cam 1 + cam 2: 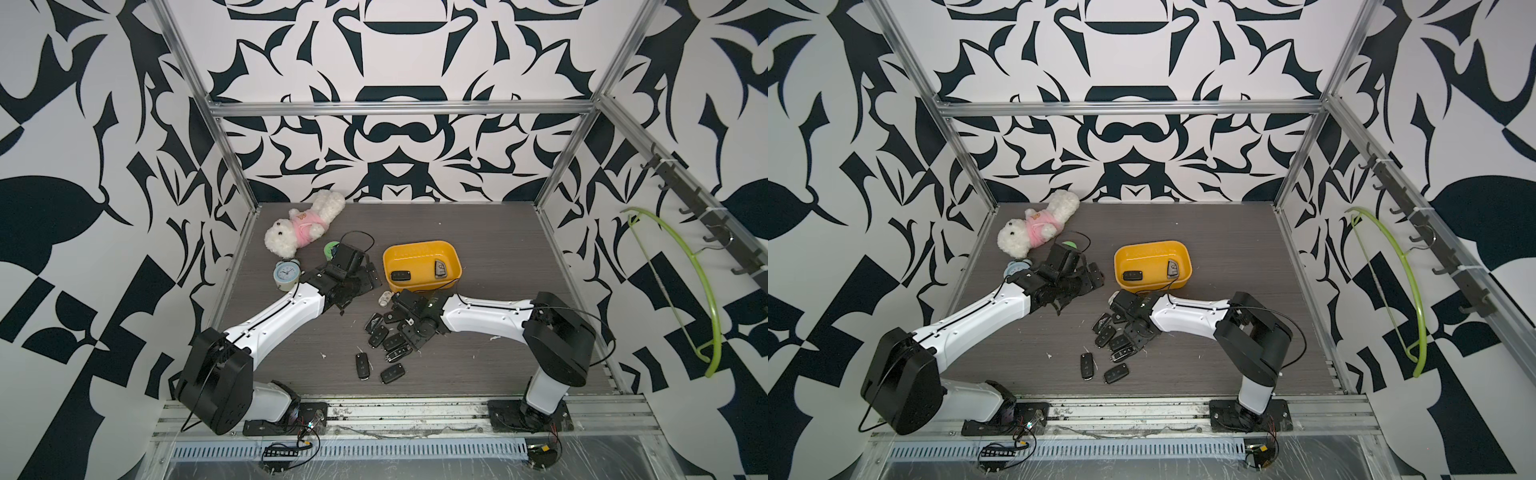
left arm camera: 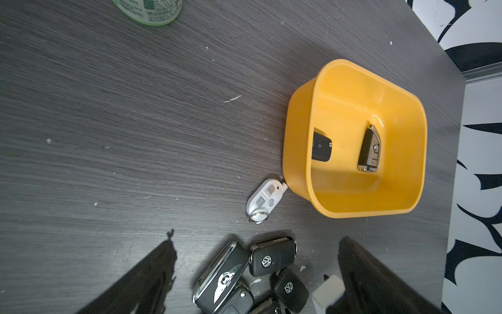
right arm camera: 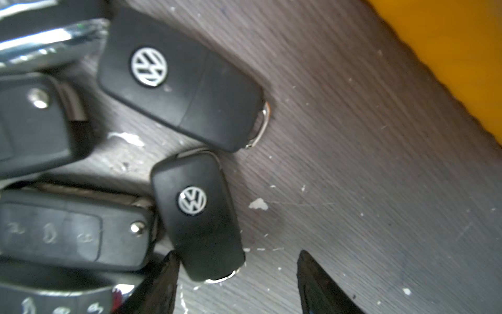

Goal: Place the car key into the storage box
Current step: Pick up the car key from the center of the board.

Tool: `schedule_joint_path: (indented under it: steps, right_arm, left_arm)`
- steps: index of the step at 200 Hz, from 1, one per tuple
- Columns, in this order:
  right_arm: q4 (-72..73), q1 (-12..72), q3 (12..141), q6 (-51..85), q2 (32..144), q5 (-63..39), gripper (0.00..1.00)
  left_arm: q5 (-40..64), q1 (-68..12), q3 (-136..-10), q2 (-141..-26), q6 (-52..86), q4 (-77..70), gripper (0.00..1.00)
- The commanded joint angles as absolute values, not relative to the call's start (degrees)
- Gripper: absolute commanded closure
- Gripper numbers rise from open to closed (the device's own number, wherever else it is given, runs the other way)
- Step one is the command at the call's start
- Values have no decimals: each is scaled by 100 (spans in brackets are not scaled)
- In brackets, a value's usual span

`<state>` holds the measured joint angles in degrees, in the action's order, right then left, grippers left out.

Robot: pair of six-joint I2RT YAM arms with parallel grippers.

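Observation:
The yellow storage box [image 1: 422,249] sits mid-table, and both top views show two car keys inside: a black one [image 1: 401,275] and a silver-edged one [image 1: 440,269]. A pile of black car keys [image 1: 384,338] lies in front of it. My right gripper [image 1: 405,328] is low over the pile. In the right wrist view it [image 3: 236,271] is open. The end of a VW key [image 3: 198,214] lies between its fingers, close to one finger [image 3: 165,282]. My left gripper [image 1: 361,282] hangs wide open left of the box, holding nothing.
A white key fob [image 2: 264,197] lies against the box's near wall [image 2: 298,141]. A plush toy [image 1: 305,228], an alarm clock [image 1: 286,274] and a green jar [image 2: 148,11] stand at the back left. A green hanger [image 1: 685,282] hangs on the right wall.

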<state>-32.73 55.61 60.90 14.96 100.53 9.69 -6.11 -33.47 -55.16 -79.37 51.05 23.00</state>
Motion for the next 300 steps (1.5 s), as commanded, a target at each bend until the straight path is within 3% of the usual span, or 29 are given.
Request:
schedule_joint_path:
  steps: [1,163,227,300]
  right_arm:
    - [-3274,5589,6319,1439,10054,1222,30]
    - [-2978,5601,6592,1585,10647,676,36]
    - [-3100,5599,6537,1688,10712,754,50]
    - [-3223,5600,6397,1764,10736,776,73]
  left_arm:
    - [-519,-3326,-5539,-8014,5128,2253,1]
    - [-479,-3319,-5500,-8040,5212,2233,1]
    - [-519,-3311,-5498,-8016,5203,2253,1]
    - [-511,-3299,-5524,-7973,5204,2264,1]
